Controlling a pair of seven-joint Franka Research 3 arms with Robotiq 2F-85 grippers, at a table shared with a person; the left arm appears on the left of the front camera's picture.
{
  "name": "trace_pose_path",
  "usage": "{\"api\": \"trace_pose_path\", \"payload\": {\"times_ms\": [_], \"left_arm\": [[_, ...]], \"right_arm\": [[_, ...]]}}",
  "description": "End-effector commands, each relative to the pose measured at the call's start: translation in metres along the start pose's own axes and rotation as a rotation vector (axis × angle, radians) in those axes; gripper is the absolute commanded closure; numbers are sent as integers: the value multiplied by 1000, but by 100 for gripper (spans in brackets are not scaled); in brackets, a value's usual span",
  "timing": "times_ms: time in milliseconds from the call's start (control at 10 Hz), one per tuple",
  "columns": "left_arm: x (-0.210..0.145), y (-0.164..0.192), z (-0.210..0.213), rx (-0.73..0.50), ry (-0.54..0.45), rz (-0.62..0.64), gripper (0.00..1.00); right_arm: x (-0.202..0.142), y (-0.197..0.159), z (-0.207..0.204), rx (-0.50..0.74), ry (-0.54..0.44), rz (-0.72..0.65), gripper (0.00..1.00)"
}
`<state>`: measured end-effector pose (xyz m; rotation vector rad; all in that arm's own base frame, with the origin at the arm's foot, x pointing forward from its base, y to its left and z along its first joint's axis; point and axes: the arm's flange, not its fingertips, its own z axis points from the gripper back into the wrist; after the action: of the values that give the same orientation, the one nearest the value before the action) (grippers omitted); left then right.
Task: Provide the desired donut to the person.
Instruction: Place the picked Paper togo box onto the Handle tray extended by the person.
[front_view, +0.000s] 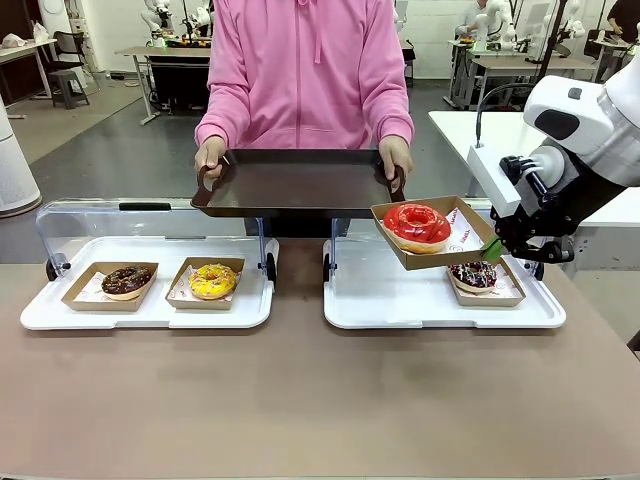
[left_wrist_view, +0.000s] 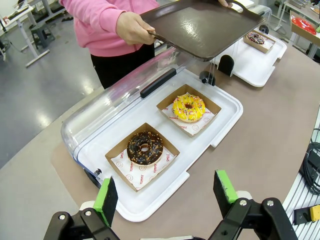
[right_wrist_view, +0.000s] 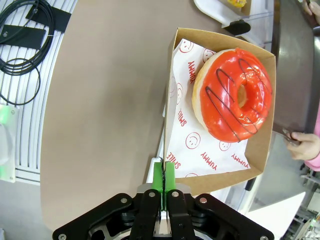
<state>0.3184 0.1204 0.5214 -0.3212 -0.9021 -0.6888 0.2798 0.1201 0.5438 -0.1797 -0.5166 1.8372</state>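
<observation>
- Clenched in right gripper's (right_wrist_view: 163, 172) jaws: brown cardboard box (right_wrist_view: 262, 145) w/ red-glazed ring donut (right_wrist_view: 232, 92), off bench (right_wrist_view: 100, 100).
- Left gripper's (left_wrist_view: 166, 192) jaws released.
- To do: onto person's (front_view: 300, 70) dark flat tray (front_view: 295, 182).

On the table (front_view: 300, 400) we see two display trays side by side: the left tray (front_view: 40, 315) at lower left, the right tray (front_view: 390, 305) right of centre. On the left tray sits the chocolate donut (front_view: 126, 279), and right of it the drizzled donut (front_view: 213, 280). At the right tray's right end lies a sprinkled donut (front_view: 474, 274). Above and left of it, the right gripper (front_view: 492, 250) holds the lifted box (front_view: 440, 260) with the striped donut (front_view: 417, 224) inside. Behind, at upper centre, the person (front_view: 305, 70) holds a serving tray (front_view: 300, 185).
</observation>
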Motion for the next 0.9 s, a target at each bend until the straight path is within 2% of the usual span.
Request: {"api": "trace_pose_path", "payload": {"times_ms": [0, 300, 600, 800], "left_arm": [[0, 0, 0, -6, -11, 6, 0], [0, 0, 0, -6, -11, 6, 0], [0, 0, 0, -6, -11, 6, 0], [0, 0, 0, -6, -11, 6, 0]], "right_arm": [[0, -3, -1, -16, -2, 0, 100], [0, 0, 0, 0, 0, 0, 99], [75, -93, -6, 36, 122, -144, 99], [107, -138, -18, -8, 128, -229, 99]]}}
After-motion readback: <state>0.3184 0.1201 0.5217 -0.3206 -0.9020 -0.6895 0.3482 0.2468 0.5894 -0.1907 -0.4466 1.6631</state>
